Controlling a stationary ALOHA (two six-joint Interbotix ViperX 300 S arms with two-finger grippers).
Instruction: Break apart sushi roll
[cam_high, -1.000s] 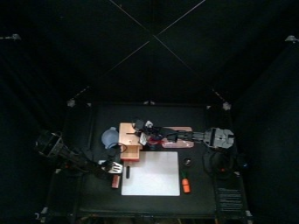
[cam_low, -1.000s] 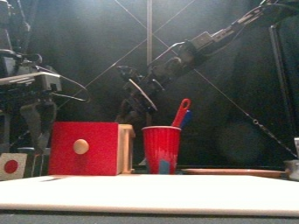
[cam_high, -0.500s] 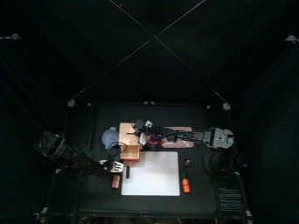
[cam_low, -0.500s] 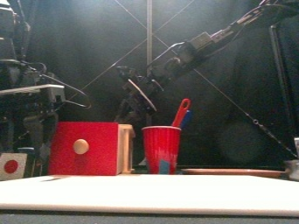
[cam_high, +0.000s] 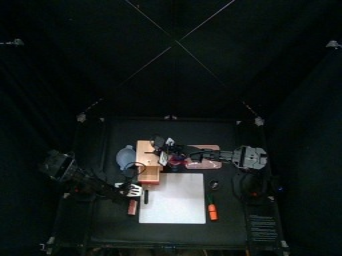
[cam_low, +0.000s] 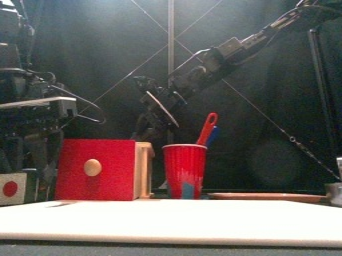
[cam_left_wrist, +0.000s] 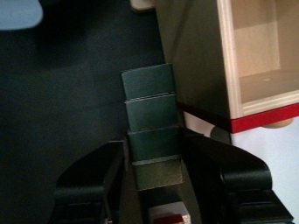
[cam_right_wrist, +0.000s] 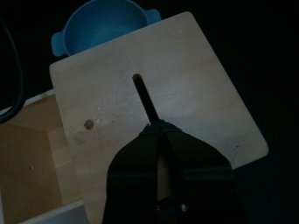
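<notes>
Left jaws: spread, one on each side of the sushi roll (cam_left_wrist: 152, 122), low over it; I cannot tell whether either pad touches it. The roll is dark green, in segments, and lies flat on the black counter (cam_left_wrist: 59, 105). It runs alongside the wooden box (cam_left_wrist: 233, 61), just beside the box's red edge. From the front the roll's near end (cam_low: 12, 188) shows white with a red centre, at the box's 8 o'clock. Seen from above, roll and left jaws sit at 9 o'clock of the white board (cam_high: 174, 200), off its edge. Right jaws: pressed together, holding nothing, hanging over the box's slotted pale top (cam_right_wrist: 152, 96). Blue bowl (cam_right_wrist: 105, 26) left of the box, near 10 o'clock of the board from above. Red cup (cam_low: 185, 170) with a red-handled utensil standing in it, at 3 o'clock of the box's red face (cam_low: 96, 170) from the front. Small orange item (cam_high: 211, 211) at the board's 4 o'clock.
</notes>
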